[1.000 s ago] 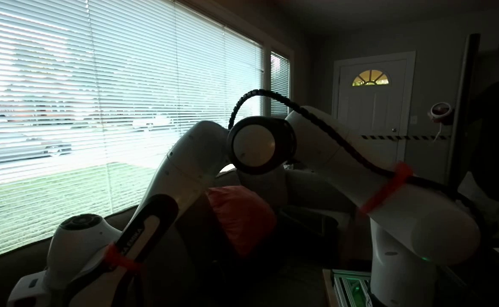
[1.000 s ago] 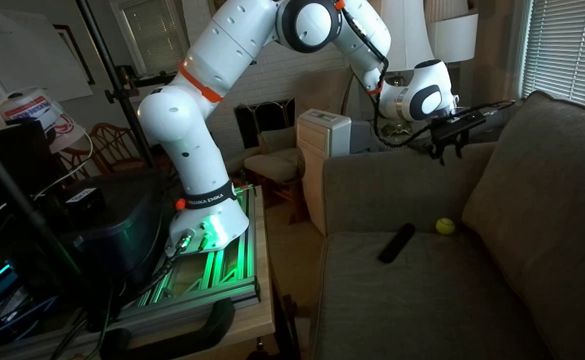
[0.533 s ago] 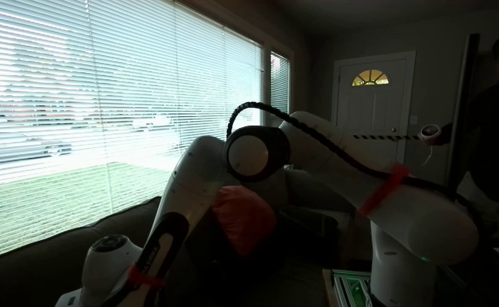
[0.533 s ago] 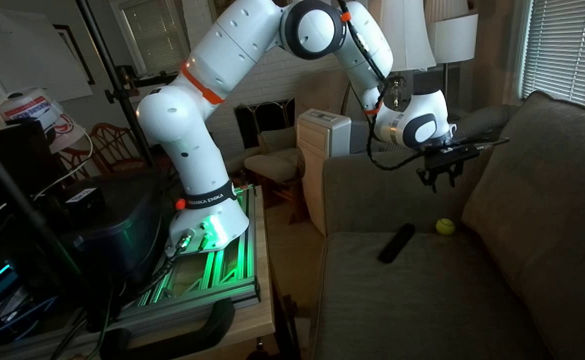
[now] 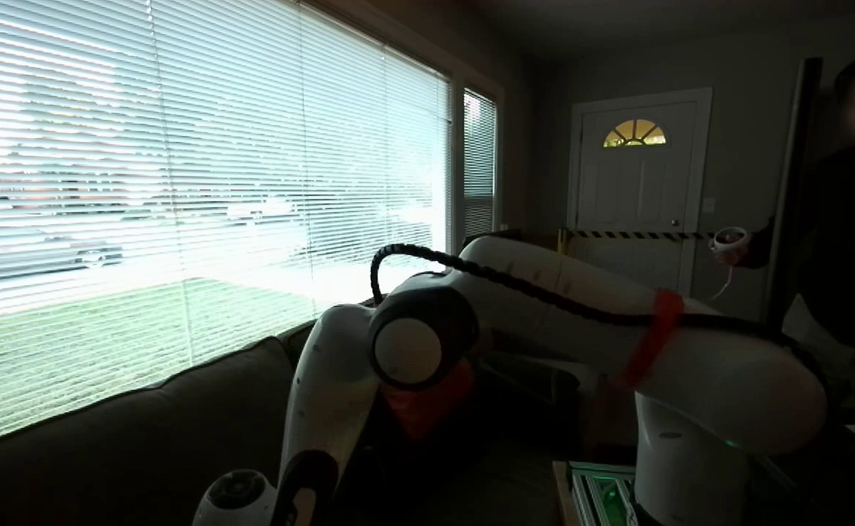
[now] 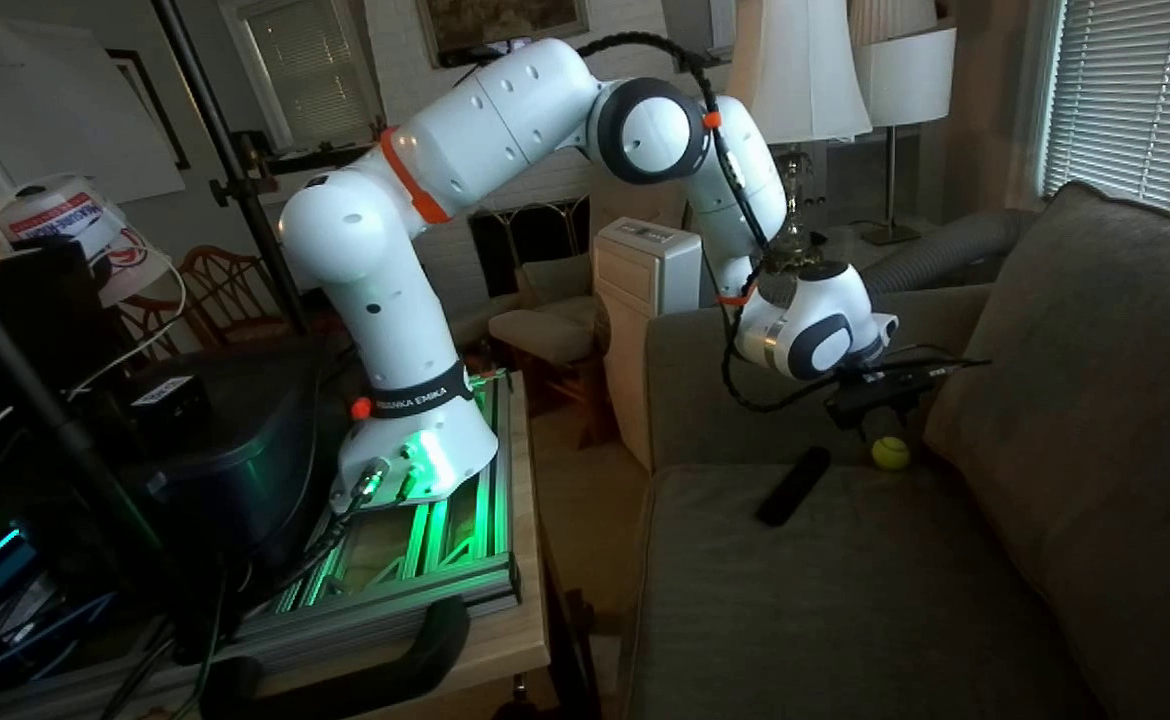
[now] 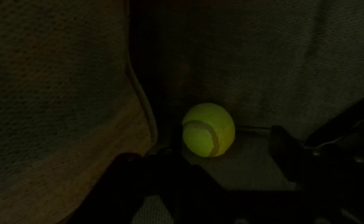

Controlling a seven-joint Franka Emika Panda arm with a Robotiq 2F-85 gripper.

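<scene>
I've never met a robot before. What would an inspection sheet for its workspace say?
Surface: grey-brown fabric sofa, dimly lit.
Things at hand: round yellow-green tennis ball, resting in a corner of the sofa.
Clutter: slim black oblong object on the sofa, apart from the ball.
Black two-jawed tool: open, holding nothing, close to the ball; contact unclear.
Cables: black ribbed cable following the white jointed arm, bowing out in loops.
Surroundings: large window with white slatted blinds; a person in dark clothes at the edge of an exterior view.
</scene>
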